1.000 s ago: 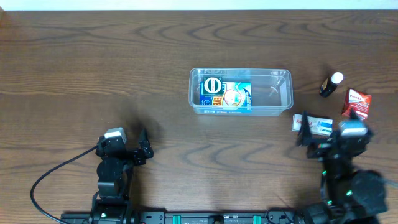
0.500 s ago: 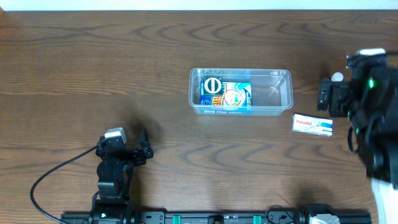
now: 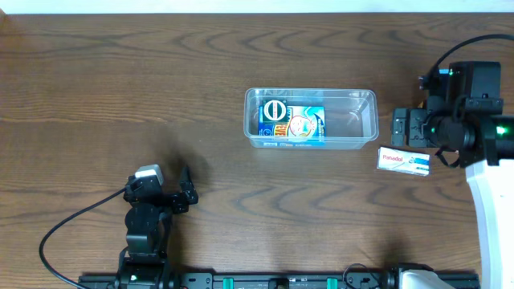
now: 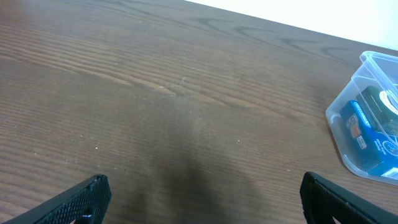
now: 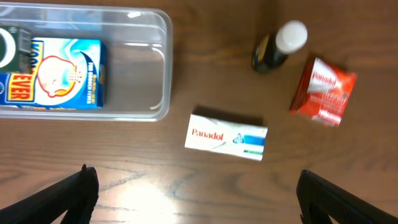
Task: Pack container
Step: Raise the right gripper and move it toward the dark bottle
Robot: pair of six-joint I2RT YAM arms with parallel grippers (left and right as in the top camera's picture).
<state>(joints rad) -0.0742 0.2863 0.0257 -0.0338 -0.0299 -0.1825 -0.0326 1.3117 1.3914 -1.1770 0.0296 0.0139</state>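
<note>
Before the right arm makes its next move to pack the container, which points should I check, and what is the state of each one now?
1. The right gripper is open and holds nothing: ok.
2. The Panadol box lies flat, apart from the container, with nothing on it: ok.
3. The container has free room in its right part, beside the blue box: ok.
4. The bottle and the red box are apart from the Panadol box: ok.
5. The left gripper is open and away from the container: ok.
6. Height of the right gripper above the Panadol box: cannot tell.
</note>
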